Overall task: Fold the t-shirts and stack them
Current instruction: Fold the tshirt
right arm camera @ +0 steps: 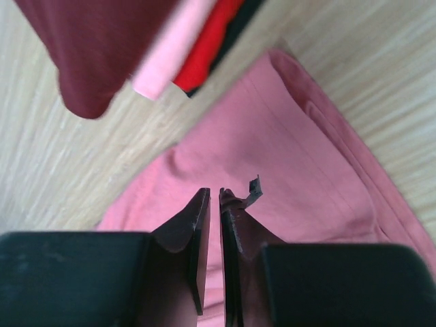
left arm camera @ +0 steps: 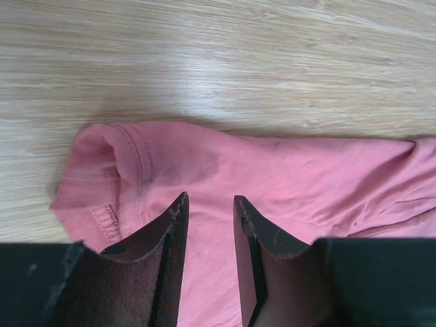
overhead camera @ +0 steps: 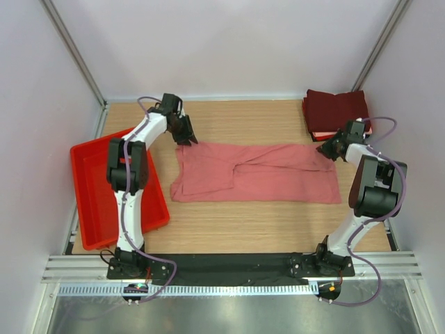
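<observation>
Wood-grain table fills the overhead view. A red tray sits along its left edge. The salmon-pink t-shirt lies spread flat across the middle, with its long side running left to right. The stack of folded maroon t-shirts sits in the far right corner, just beyond the pink shirt's right end.

The left gripper is at the pink shirt's far left corner and the right gripper is at its far right corner, but from above neither shows how its jaws stand.

The wrist cameras fill that in. On the left, the fingers stand clearly apart over pink cloth, which shows through the gap, and a stitched hem curls just left of them. On the right, the fingers are almost together with only a thin slit between them, poised over the shirt's edge. I cannot tell whether any cloth is caught in that slit.

The right wrist view shows the stack's edge, where a pale pink layer and a red layer lie under the maroon.
</observation>
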You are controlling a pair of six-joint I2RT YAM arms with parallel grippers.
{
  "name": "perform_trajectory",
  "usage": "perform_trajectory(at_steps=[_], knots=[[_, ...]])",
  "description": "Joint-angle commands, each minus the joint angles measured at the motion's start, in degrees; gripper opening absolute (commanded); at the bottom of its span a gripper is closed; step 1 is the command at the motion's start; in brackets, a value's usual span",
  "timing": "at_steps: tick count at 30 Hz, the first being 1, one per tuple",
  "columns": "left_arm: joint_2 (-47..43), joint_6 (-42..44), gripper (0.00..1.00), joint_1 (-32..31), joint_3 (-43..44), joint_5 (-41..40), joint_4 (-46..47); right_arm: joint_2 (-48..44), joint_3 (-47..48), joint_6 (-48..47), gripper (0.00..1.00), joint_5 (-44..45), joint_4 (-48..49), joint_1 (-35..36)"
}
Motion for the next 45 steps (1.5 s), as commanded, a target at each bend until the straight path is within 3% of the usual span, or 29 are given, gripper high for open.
perform_trajectory(at_steps=[1,5,16,19,25,27,33,37,40,45], knots=[[-0.6,3.3,0.34,0.1,2.0,-1.6,0.6,1.1,2.8,1.6,0.18,-1.3,5.7,-0.5],[3.2,3.3,0.33,0.1,3.9,-2.9,-1.2,3.5,2.6,2.2,0.18,0.5,9.4,-1.6],[6.5,1.3,0.31,0.3,5.8,-16.5,-5.0,6.6,-3.4,5.8,0.16,12.7,14.2,-6.1],[7.4,0.3,0.31,0.7,6.3,-16.5,-4.7,6.1,-4.0,5.8,0.17,13.1,14.2,-6.4],[9.1,0.0,0.31,0.7,12.1,-5.2,-2.8,2.7,-3.4,6.5,0.20,8.7,12.3,-6.4],[7.9,-0.6,0.31,0.7,12.6,-3.0,-1.7,0.6,-2.4,6.4,0.22,7.8,10.1,-6.4],[-2.1,-0.9,0.36,0.7,9.6,-8.1,-1.0,-3.3,2.4,2.0,0.30,3.8,-4.2,-5.2],[-7.9,-0.6,0.34,-0.1,7.4,-18.4,-8.1,-8.1,3.0,-0.6,0.38,2.5,-10.9,-4.0],[-12.8,-0.2,0.33,-2.2,0.6,-20.1,-9.6,-11.4,3.3,-2.9,0.53,2.1,-14.2,-2.3],[-21.2,-0.9,0.33,-6.4,-12.2,-21.3,-5.1,-16.1,3.7,-6.0,0.63,4.2,-19.0,2.8]])
